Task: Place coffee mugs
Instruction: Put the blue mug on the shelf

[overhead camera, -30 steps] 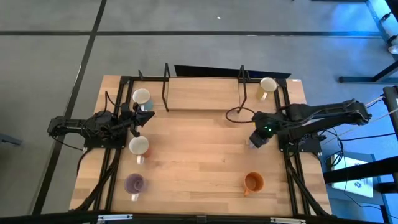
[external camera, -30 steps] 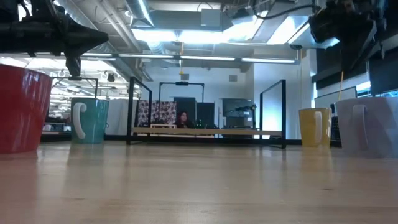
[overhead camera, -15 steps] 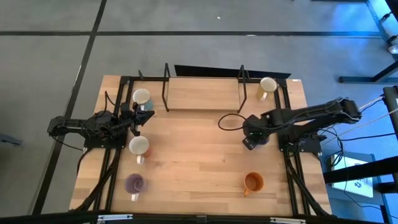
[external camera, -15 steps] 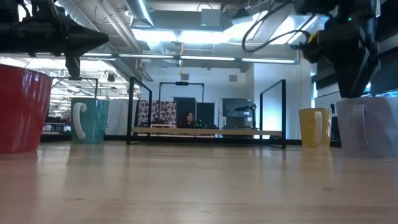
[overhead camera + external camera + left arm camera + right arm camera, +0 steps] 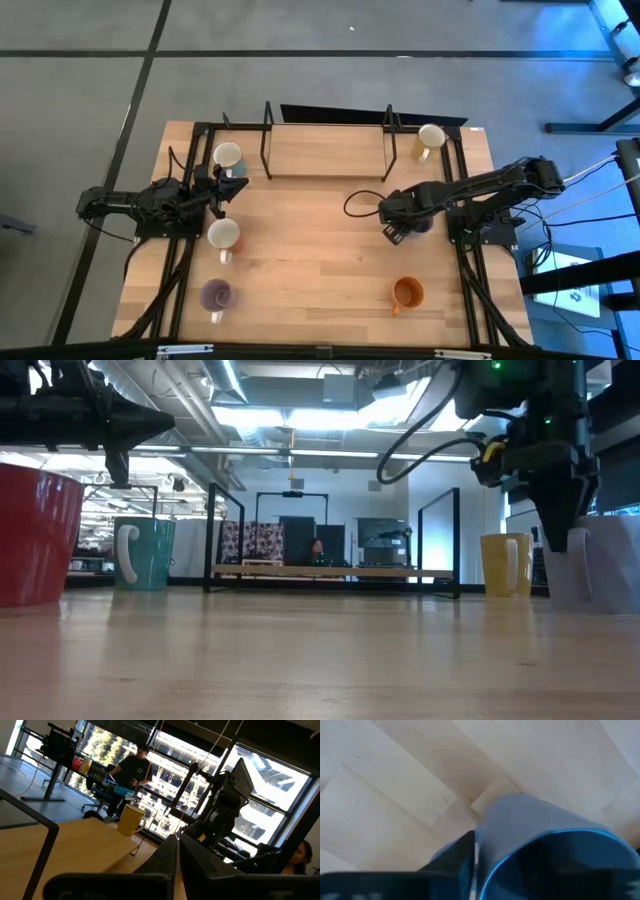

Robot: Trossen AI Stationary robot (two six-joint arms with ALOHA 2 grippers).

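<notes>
The pale lavender mug (image 5: 545,845) stands at the table's (image 5: 320,250) three o'clock; the right gripper (image 5: 393,228) is closing on its rim. The left gripper (image 5: 232,186) waits, fingers together.

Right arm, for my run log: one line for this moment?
right gripper: at lavender mug | left gripper: idle near white mug

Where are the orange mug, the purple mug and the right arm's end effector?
orange mug (image 5: 407,293), high view, on its inside.
purple mug (image 5: 216,294), high view, on its inside.
right end effector (image 5: 393,235), high view, between its fingertips, beside a mug on the table's right side.
</notes>
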